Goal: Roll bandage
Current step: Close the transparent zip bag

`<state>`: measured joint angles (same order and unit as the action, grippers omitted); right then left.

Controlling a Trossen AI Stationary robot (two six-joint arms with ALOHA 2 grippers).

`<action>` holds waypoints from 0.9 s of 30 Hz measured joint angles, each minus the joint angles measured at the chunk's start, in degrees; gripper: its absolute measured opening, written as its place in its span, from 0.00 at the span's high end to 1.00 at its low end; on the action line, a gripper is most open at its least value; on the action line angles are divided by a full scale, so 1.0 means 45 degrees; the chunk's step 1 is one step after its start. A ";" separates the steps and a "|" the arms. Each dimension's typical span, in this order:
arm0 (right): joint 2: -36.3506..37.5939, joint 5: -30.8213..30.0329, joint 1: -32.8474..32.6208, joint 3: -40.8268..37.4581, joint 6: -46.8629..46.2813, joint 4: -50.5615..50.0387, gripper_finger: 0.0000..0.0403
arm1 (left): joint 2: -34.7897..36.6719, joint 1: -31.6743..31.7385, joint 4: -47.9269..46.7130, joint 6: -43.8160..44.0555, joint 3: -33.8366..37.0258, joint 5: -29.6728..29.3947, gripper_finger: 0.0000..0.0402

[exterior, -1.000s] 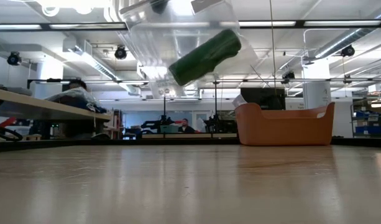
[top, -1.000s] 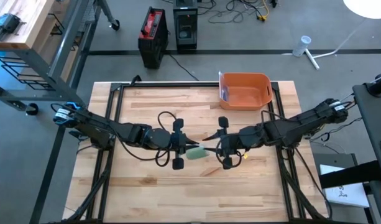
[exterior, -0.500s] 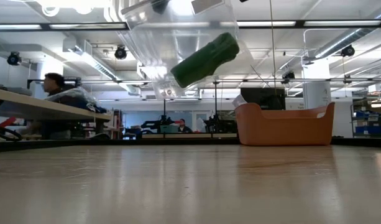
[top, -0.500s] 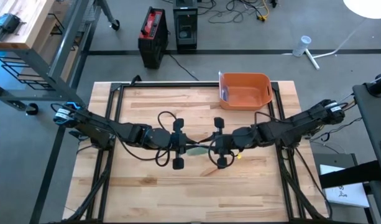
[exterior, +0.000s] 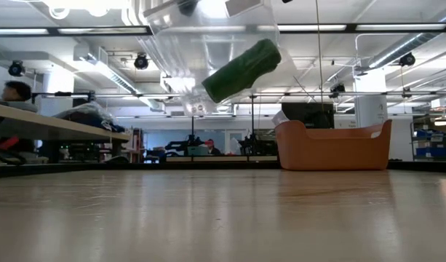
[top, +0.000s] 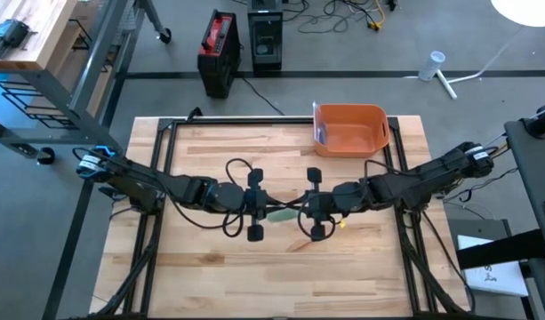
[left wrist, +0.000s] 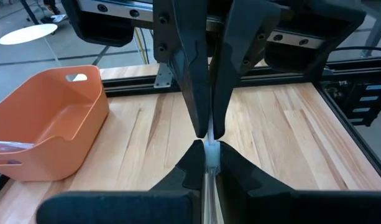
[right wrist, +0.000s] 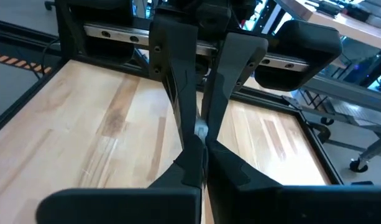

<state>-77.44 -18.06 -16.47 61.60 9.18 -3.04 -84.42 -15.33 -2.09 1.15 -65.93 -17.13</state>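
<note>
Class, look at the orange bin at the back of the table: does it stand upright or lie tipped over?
Upright. The orange bin rests on the table, its opening facing up in the high view.

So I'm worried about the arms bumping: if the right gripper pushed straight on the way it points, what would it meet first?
The left gripper. The right gripper points straight at it, fingertips almost meeting, both shut on the clear plastic bag with the green bandage in it, held above the table. Probably no free travel, though depth is hard to judge.
</note>
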 joint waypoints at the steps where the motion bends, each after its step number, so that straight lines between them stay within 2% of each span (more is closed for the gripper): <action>1: 0.0019 0.0004 0.0000 0.0000 -0.0017 -0.0013 1.00 | 0.0000 0.0000 0.0010 -0.0004 -0.0009 -0.0004 0.97; 22: 0.0707 0.0060 -0.0034 0.0006 -0.0138 -0.1146 1.00 | 0.0364 -0.0019 -0.0830 -0.0189 0.0007 0.0044 0.97; 27: 0.0560 0.0396 -0.0034 0.0006 -0.0133 -0.0809 0.98 | 0.0359 -0.0019 -0.0644 -0.0189 0.0010 0.0093 0.97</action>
<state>-74.92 -16.28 -16.62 61.63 8.58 -6.68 -82.81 -15.42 -4.99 0.30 -65.89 -16.71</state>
